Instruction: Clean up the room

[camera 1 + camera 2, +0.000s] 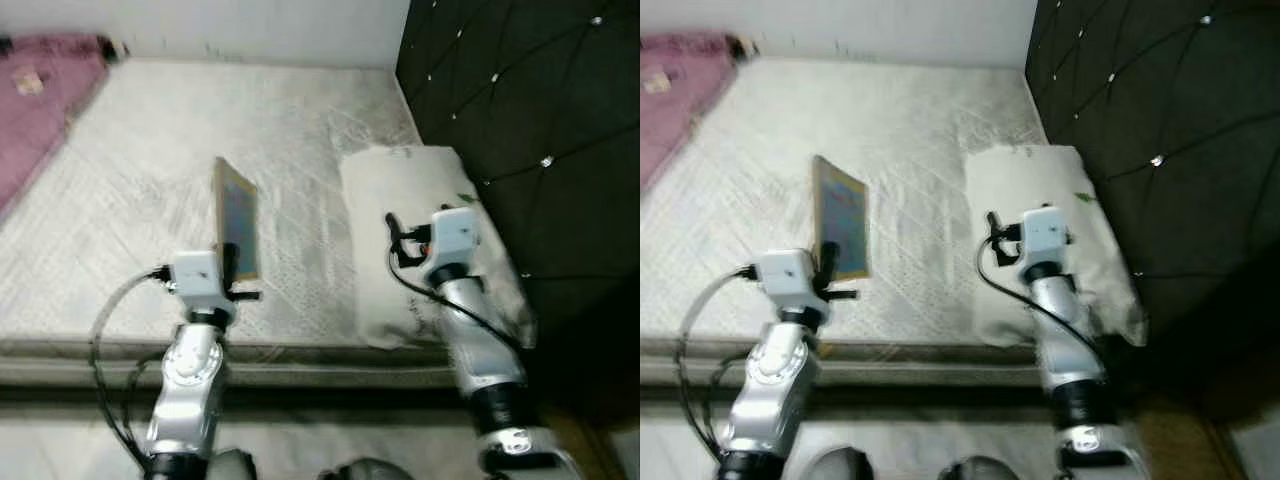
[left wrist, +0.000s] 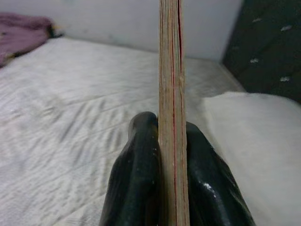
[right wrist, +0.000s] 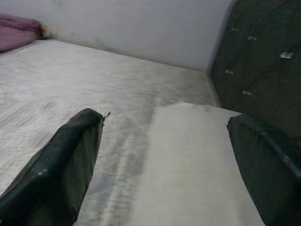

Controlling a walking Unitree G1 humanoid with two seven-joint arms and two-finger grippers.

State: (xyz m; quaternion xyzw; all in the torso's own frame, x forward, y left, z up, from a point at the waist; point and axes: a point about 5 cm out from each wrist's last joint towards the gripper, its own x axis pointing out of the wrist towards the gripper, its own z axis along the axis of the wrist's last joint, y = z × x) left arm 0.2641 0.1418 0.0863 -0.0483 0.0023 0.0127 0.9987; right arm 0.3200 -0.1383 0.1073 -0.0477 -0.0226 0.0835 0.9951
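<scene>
Left of frame centre, the left end effector (image 2: 171,155) clamps a thin book (image 1: 237,218) upright above the bed (image 1: 150,180), while the right end effector (image 3: 164,155) hovers wide open, empty, over the pillow (image 1: 400,190).

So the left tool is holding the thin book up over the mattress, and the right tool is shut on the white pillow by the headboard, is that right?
Not quite. The right tool is open, its fingers spread wide above the white pillow, gripping nothing, as the right wrist view shows. The left tool does hold the thin book over the mattress.
</scene>
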